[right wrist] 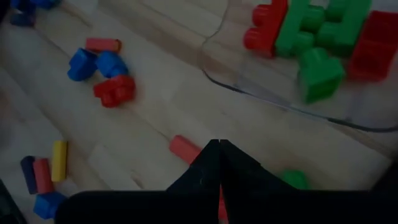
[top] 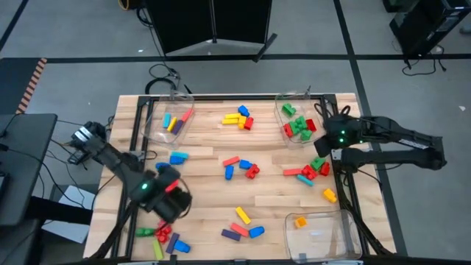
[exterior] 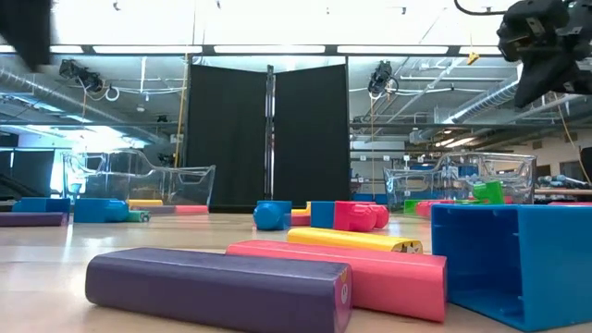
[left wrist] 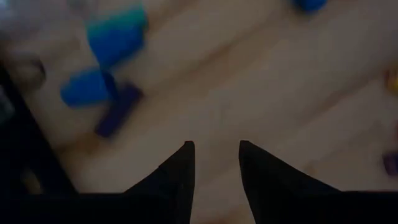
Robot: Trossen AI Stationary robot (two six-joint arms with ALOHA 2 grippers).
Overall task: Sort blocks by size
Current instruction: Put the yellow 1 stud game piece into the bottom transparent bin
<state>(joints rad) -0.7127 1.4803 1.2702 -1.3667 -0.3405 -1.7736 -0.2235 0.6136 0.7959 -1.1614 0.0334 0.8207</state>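
Blocks lie scattered on the wooden table: a far group (top: 239, 118), a centre group (top: 239, 168), a right cluster (top: 313, 173), a near-centre group (top: 241, 227) and a near-left cluster (top: 163, 237). My left gripper (top: 171, 200) hovers over the near-left part of the table. In the left wrist view it (left wrist: 214, 144) is open and has nothing between its fingers. My right gripper (top: 321, 146) is beside the far right bin (top: 298, 121). In the right wrist view it (right wrist: 217, 144) is shut and empty, above a red block (right wrist: 183, 149) on the table.
The far left clear bin (top: 171, 118) holds yellow, blue and red bars. The far right bin holds green and red bricks (right wrist: 317, 43). The near right bin (top: 324, 235) holds one orange block (top: 300, 221). Bare wood lies between the groups.
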